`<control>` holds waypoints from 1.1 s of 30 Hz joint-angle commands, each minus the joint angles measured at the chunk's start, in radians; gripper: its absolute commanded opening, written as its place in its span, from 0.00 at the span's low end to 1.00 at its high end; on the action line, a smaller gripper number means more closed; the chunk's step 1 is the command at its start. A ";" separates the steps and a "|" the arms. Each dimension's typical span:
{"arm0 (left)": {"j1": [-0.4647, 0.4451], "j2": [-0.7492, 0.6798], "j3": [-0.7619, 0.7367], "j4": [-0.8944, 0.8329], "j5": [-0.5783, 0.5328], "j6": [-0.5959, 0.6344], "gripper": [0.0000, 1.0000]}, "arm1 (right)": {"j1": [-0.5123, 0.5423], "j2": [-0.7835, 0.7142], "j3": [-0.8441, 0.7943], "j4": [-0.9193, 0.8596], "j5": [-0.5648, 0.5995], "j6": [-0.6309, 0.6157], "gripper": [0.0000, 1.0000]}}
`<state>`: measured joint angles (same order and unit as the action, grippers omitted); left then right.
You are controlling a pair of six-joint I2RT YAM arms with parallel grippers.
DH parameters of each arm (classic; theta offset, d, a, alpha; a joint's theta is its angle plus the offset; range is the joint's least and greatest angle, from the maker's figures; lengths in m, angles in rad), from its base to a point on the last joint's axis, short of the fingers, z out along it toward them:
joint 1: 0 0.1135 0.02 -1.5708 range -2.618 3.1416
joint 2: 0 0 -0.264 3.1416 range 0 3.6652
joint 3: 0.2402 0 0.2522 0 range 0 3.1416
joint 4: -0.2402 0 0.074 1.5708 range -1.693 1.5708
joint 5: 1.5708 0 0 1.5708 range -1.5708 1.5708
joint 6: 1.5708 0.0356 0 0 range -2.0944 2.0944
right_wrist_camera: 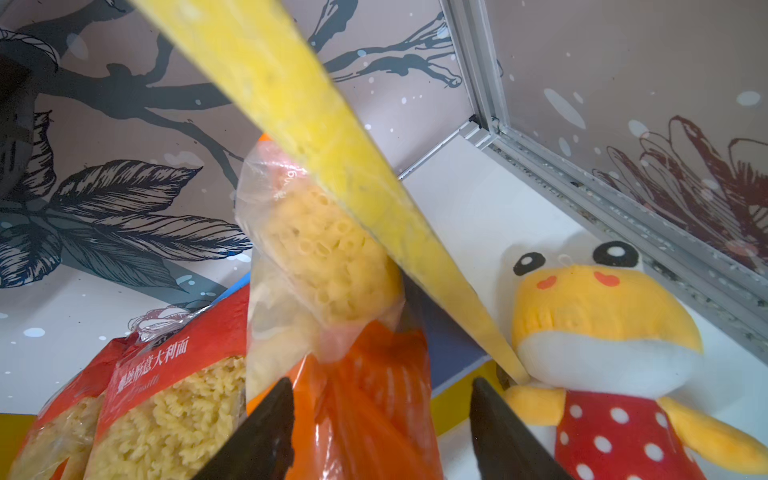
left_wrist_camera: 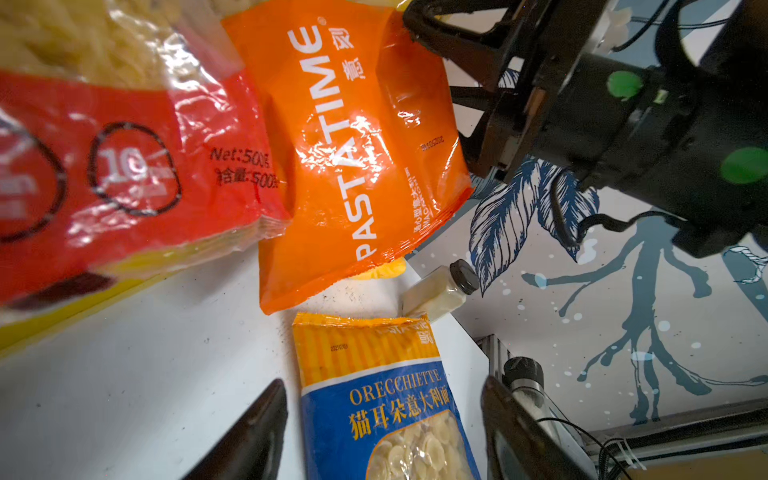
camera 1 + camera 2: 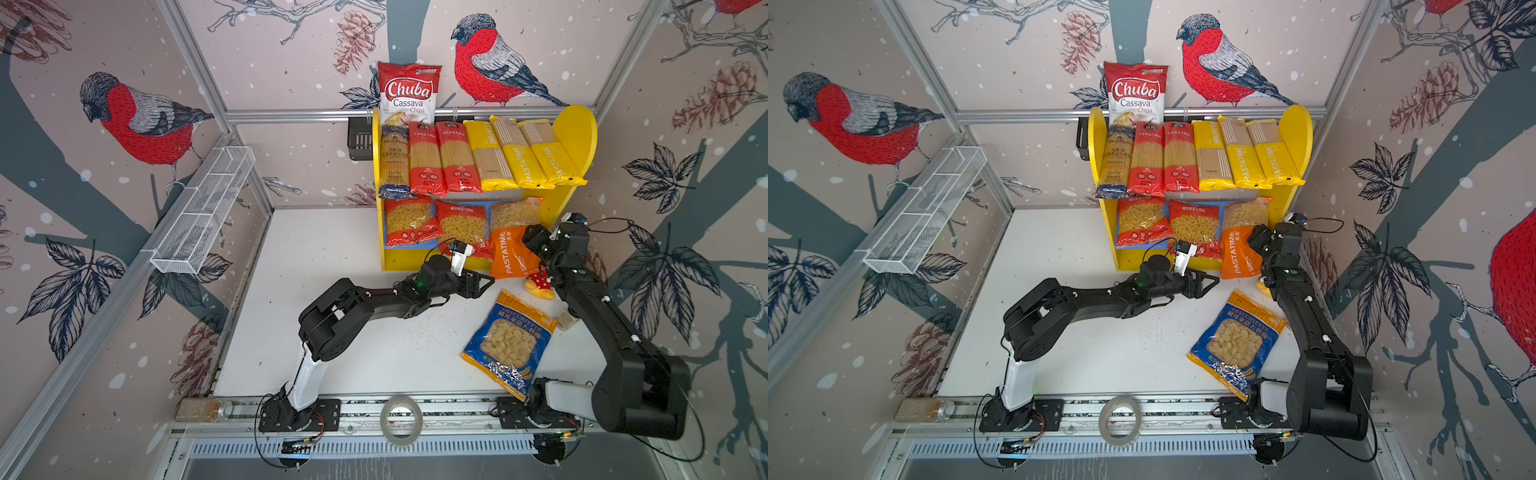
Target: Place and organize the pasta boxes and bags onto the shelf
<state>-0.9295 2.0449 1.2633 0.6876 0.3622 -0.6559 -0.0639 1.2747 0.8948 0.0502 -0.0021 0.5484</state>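
Two wide, empty: left end effector, right end effector. Orange bag overhangs shelf front; I should push it deeper, clear of plush toy.

Bullfinch-and-pinecone wallpaper is covering the walls, aluminium framing is edging them, and soft light is falling across the white surface.

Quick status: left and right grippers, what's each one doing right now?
Left gripper: jaws open, holding nothing.
Right gripper: jaws open around an edge of the orange PASTATIME plastic pasta bag, apparently not clamped on it.
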 commanded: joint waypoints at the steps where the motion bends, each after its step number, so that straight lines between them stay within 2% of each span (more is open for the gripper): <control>1: 0.001 0.010 0.042 -0.007 -0.012 0.027 0.73 | -0.005 -0.017 -0.006 -0.024 0.015 -0.003 0.74; 7: 0.003 0.032 0.106 -0.071 -0.019 0.071 0.72 | -0.015 -0.050 -0.009 -0.068 0.012 0.002 0.91; 11: 0.004 0.044 0.130 -0.100 -0.023 0.096 0.72 | -0.057 -0.081 -0.021 -0.120 -0.010 -0.001 0.99; 13: 0.006 0.044 0.130 -0.103 -0.025 0.102 0.72 | -0.081 -0.110 -0.043 -0.125 -0.036 -0.005 1.00; 16: 0.008 0.043 0.125 -0.098 -0.023 0.098 0.72 | -0.117 -0.154 -0.097 -0.121 -0.137 0.017 1.00; 21: 0.008 0.032 0.101 -0.079 -0.016 0.079 0.72 | -0.119 -0.215 -0.226 -0.020 -0.256 0.090 1.00; 28: 0.008 -0.002 0.058 -0.066 -0.028 0.087 0.72 | -0.115 -0.252 -0.402 0.204 -0.325 0.199 1.00; 33: 0.008 -0.014 0.047 -0.066 -0.026 0.087 0.71 | -0.076 -0.225 -0.466 0.370 -0.324 0.214 0.99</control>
<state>-0.9218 2.0468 1.3170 0.5938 0.3374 -0.5762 -0.1509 1.0374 0.4511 0.2440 -0.3008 0.7364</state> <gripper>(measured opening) 0.713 0.997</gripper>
